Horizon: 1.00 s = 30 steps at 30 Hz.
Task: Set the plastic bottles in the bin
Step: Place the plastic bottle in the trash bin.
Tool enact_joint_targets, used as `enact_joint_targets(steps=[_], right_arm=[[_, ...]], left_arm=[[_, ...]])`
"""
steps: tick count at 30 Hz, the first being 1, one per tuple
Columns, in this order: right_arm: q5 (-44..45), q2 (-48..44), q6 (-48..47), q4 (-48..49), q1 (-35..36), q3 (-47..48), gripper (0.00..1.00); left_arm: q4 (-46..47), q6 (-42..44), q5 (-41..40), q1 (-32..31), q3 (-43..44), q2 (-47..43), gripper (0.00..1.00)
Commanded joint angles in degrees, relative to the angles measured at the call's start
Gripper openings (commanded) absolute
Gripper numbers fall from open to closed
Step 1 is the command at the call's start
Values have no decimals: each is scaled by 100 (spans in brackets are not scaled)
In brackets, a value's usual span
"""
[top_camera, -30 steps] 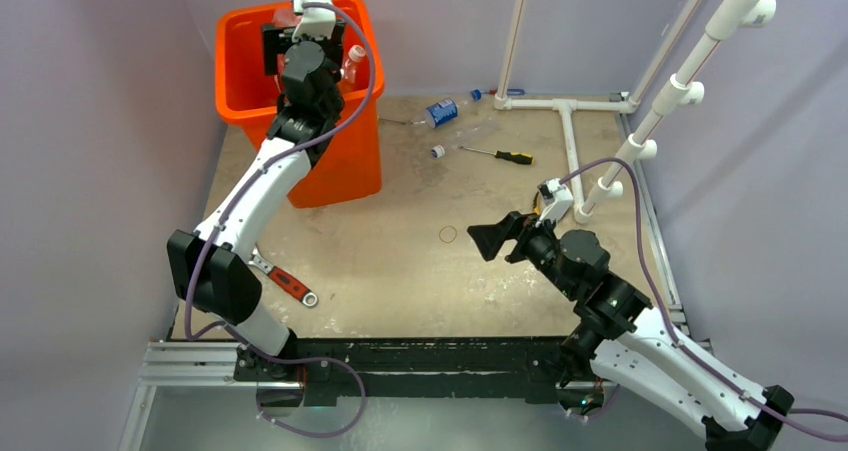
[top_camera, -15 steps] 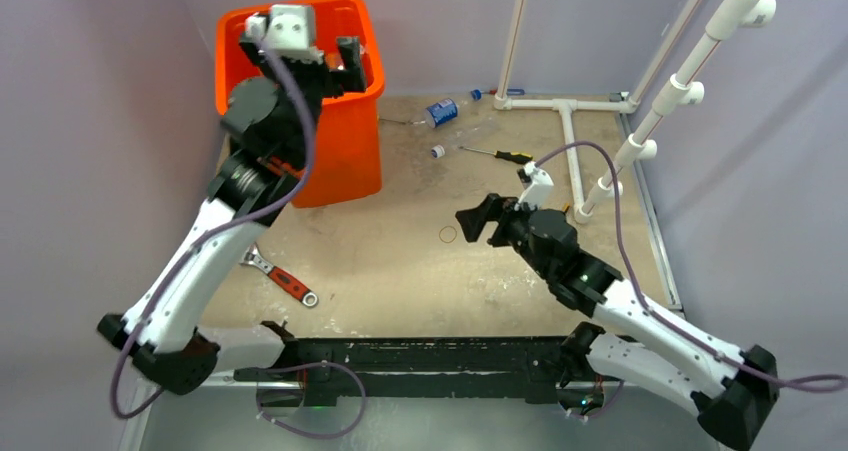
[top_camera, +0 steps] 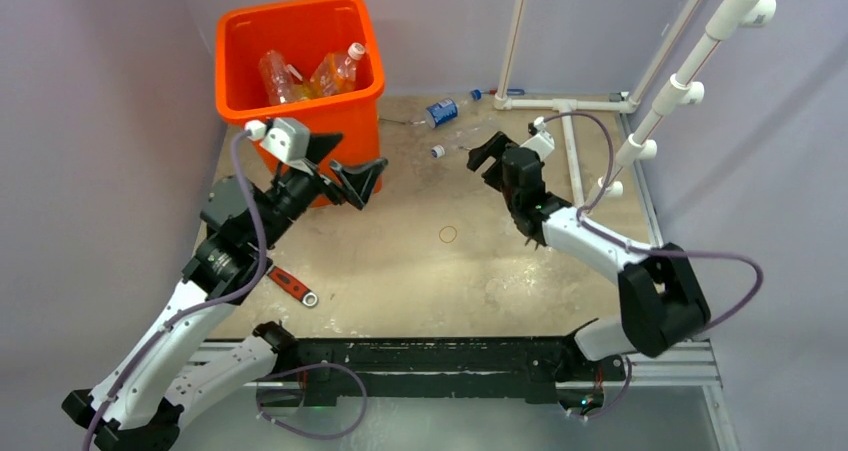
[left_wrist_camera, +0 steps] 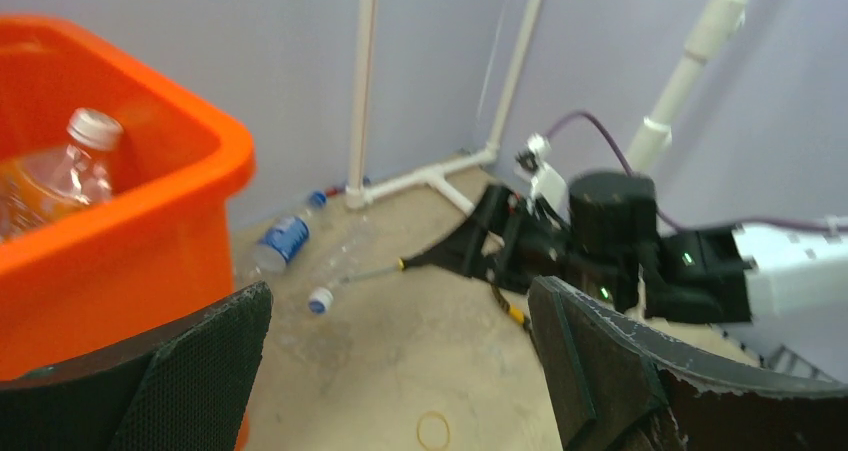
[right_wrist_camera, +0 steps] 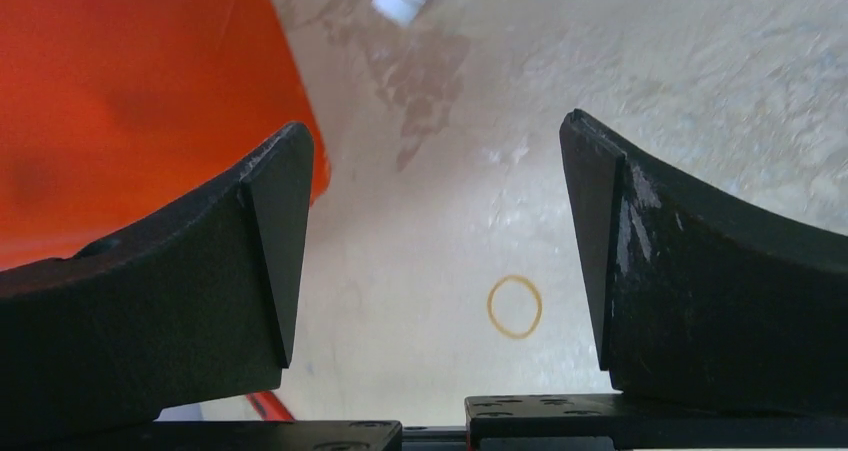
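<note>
In the upper left of the top view, the bin (top_camera: 300, 109) held several plastic bottles (top_camera: 300, 73). Just below it, the left tool (top_camera: 350, 166) hung spread wide and empty. At upper middle, 2 more lay on the bench (top_camera: 420, 271): a blue-labelled bottle (top_camera: 441, 111) and a clear crushed bottle (top_camera: 445, 149). The right tool (top_camera: 483, 154), parted and empty, hovered beside the clear one. Both looked light, thin-walled and slippery, so the stiffer neck end seemed the safest hold.
</note>
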Motion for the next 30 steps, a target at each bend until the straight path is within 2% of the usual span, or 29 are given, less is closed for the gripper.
enact_joint_targets(steps=[1,10,17,30], right_arm=[[-2,780,235,452,-326,730,87],[203,2529,797,304,-714,1965,85],[475,3781,1222,-139,-823,3095,86],[401,4843,1470,-269,-1086,4063,82]], left_arm=[[476,-142,684,20,-552,-273,99],[682,-451,693,12,-1309,-568,98],[784,-502,581,11,-1571,-670,98],[1058,-550,516,-14,-1851,-771,98]])
